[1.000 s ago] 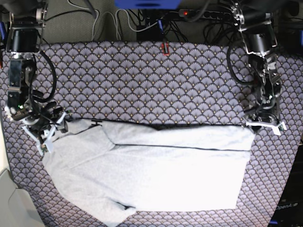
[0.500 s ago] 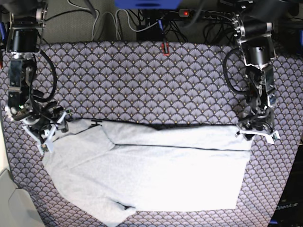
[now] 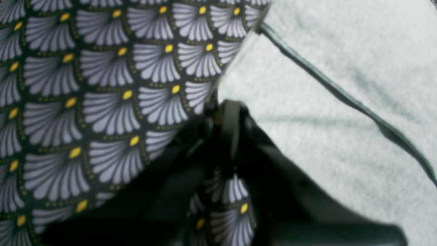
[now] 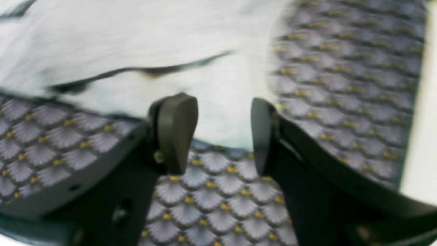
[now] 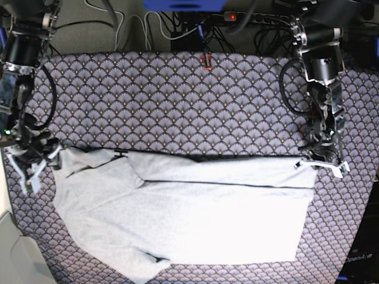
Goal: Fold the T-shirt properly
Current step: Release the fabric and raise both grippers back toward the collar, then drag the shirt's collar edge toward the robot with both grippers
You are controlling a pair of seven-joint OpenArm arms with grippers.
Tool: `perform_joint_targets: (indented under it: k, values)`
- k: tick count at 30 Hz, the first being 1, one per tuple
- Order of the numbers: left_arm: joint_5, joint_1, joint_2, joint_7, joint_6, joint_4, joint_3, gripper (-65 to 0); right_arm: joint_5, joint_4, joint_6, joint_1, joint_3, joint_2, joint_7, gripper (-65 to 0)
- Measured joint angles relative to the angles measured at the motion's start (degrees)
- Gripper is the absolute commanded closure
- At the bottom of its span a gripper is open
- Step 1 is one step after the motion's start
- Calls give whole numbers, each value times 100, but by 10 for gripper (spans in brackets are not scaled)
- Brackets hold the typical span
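T-shirt (image 5: 189,213) lies flat on the worktop's patterned cloth (image 5: 177,100), upper part folded over in a band; a dark fold line runs across it.

Left gripper (image 5: 320,164) sits at the shirt's top corner on the base view's right. Its jaws are closed together; the wrist view shows the shirt edge (image 3: 235,65) meeting the closed tips (image 3: 222,112), though blur hides whether fabric is actually pinched. To one side of the gripper lies bare cloth (image 3: 85,102); to the other, shirt fabric crossed by a dark seam line (image 3: 341,92).

Right gripper (image 5: 32,163) is at the opposite corner, just off the sleeve edge (image 5: 68,155). Jaws are parted about halfway, nothing between them; in the wrist view (image 4: 222,133) the shirt edge (image 4: 218,102) lies just beyond the fingertips (image 4: 177,126), with cloth underneath.

Open room: a wide stretch of bare cloth lies beyond both grippers toward the far worktop edge, with cables (image 5: 177,23) past that edge. Narrow cloth margins lie outboard of each gripper.
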Motion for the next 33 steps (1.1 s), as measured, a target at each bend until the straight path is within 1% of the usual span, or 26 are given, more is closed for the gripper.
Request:
perform_joint_targets:
  k: [2, 3, 4, 7, 9, 14, 17, 21, 23, 27, 33]
  values:
    - [0, 2, 4, 4, 0, 4, -7, -5, 48, -184, 356, 103, 160, -13, -48, -299]
    - [-2, 2, 4, 0, 0, 4, -7, -5, 63, -393, 463, 212, 232, -33, -146, -299]
    - [-7, 2, 2, 4, -2, 7, -7, -5, 55, -715, 647, 382, 352, -52, -280, -299]
    - [-17, 0, -11, 48, -2, 31, -4, -5, 11, -1373, 953, 660, 697, -70, -328, -299]
    - [-17, 4, -11, 42, -2, 31, 0, -5, -15, -1543, 1113, 693, 820, -46, -343, -299]
    - [-17, 4, -11, 44, -2, 31, 13, -5, -11, -1543, 1108, 695, 822, -46, -289, -299]
    - [-17, 4, -11, 44, -2, 31, 13, -5, -13, -1593, 1106, 695, 822, -46, -111, -299]
    - [-17, 2, -11, 44, -2, 31, 15, -5, -9, -2238, 1045, 833, 804, -44, 7, -299]
    - [-17, 4, -11, 44, -2, 33, 13, -5, -17, -2529, 1027, 872, 796, -31, 157, -299]
    - [-17, 4, -13, 44, -2, 33, 13, -5, -17, -2553, 1025, 859, 796, -28, 304, -299]
    - [-17, 4, -20, 50, -2, 33, 13, -5, -20, -2553, 1025, 852, 796, -31, 280, -299]
